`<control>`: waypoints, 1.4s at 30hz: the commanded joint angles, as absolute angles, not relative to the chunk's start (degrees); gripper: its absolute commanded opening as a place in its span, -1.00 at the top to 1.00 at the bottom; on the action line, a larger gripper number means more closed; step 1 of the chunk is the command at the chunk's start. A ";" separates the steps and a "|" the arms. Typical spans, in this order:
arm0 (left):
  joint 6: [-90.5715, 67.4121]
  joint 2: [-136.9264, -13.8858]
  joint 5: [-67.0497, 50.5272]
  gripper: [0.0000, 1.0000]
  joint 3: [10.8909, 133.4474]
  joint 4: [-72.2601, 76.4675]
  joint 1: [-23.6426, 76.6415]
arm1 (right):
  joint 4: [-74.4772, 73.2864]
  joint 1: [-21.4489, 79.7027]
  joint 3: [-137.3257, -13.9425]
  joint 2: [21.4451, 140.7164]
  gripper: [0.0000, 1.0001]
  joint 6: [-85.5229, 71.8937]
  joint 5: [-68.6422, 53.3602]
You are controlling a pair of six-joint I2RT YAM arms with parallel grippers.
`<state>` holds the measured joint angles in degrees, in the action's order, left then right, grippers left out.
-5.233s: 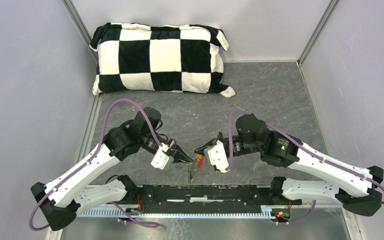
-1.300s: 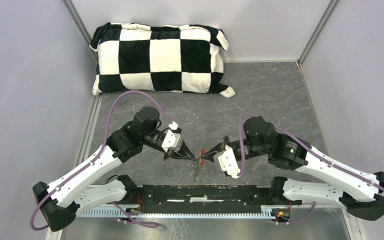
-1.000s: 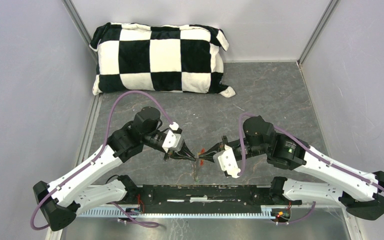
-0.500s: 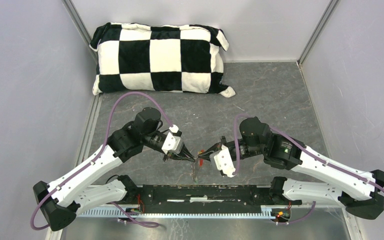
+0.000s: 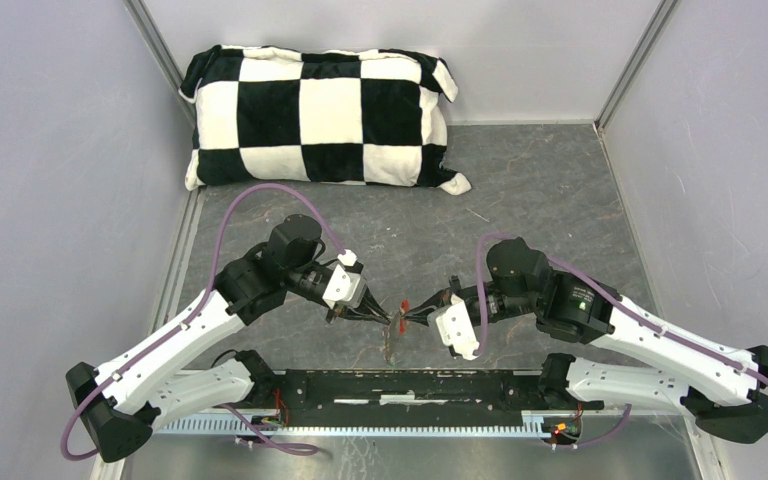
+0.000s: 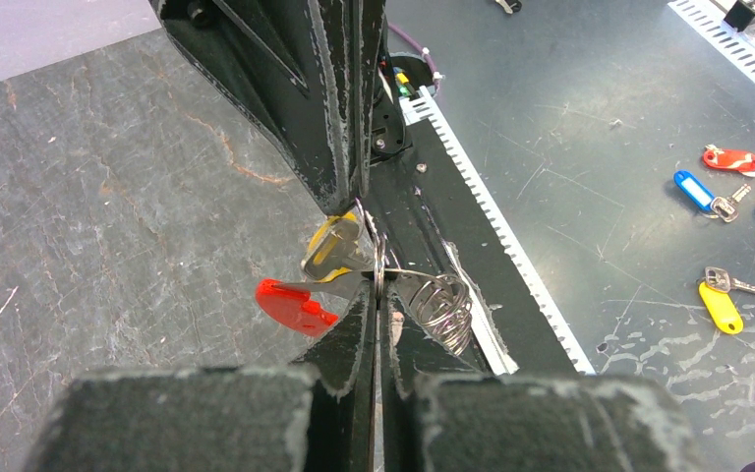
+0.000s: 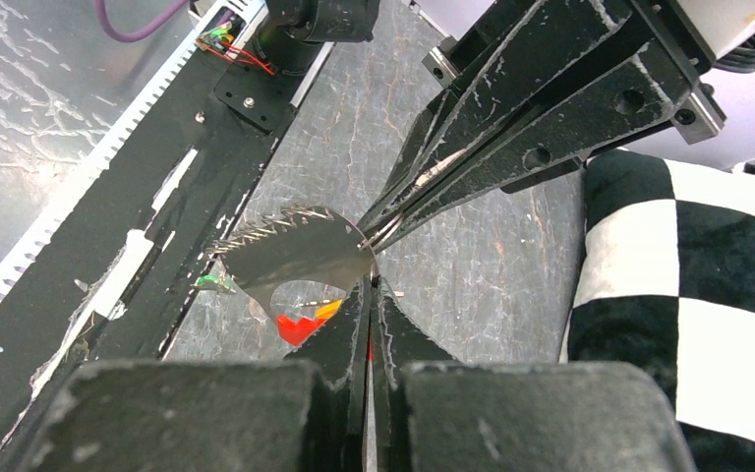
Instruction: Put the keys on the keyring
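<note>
Two claws met tip-to-tip mid-air: left gripper [image 5: 392,318] and right gripper [image 5: 412,313] both clamped shut on the keyring [image 6: 379,258], yellow key [image 6: 332,244] hanging against it. Probably needed steady counter-tension, small twists, no regrip.

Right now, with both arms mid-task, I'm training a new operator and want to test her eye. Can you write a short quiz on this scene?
1. True or false: the left gripper is wide open.
2. What lies at the far end of the table? A) a checkered pillow B) a bowl C) a toolbox
3. Fill in: the plastic tag by the keyring is ___.
Key: 1 false; 2 A; 3 red.
</note>
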<state>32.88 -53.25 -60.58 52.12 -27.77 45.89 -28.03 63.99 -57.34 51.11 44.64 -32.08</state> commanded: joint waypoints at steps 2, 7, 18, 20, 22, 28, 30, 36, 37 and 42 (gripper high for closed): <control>32.96 -52.91 -63.10 0.96 54.28 -26.21 46.05 | -26.87 63.92 -57.57 51.79 0.99 45.38 -34.10; 32.87 -52.99 -62.70 0.96 54.14 -26.17 46.05 | -26.23 63.88 -57.87 52.16 0.99 45.29 -34.63; 33.07 -52.96 -61.94 0.96 54.21 -26.56 46.05 | -26.32 63.97 -59.11 53.31 0.99 45.26 -35.28; 34.05 -52.83 -62.24 0.96 54.24 -27.26 46.05 | -26.34 63.86 -59.01 53.16 0.99 45.08 -33.70; 34.51 -52.66 -62.39 0.96 54.15 -27.39 46.05 | -26.23 63.86 -58.87 52.84 0.99 44.56 -31.36; 35.37 -52.49 -62.56 0.96 54.05 -27.82 46.06 | -26.45 63.88 -58.45 52.47 0.99 44.30 -29.49; 35.53 -52.54 -62.58 0.96 54.00 -27.93 46.05 | -26.12 63.86 -58.34 52.28 0.99 44.05 -29.71; 36.03 -52.30 -61.96 0.96 53.69 -28.01 46.05 | -25.39 63.85 -58.71 52.85 0.99 43.70 -31.97; 36.03 -52.34 -61.63 0.96 53.70 -28.01 46.05 | -25.17 63.86 -58.62 52.91 0.99 43.53 -32.71; 35.86 -52.57 -60.97 0.96 53.84 -27.84 46.05 | -24.87 63.89 -58.54 53.54 0.99 43.24 -33.74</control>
<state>33.71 -53.21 -60.29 52.12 -28.64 45.89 -27.18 64.01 -57.36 53.34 43.97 -31.88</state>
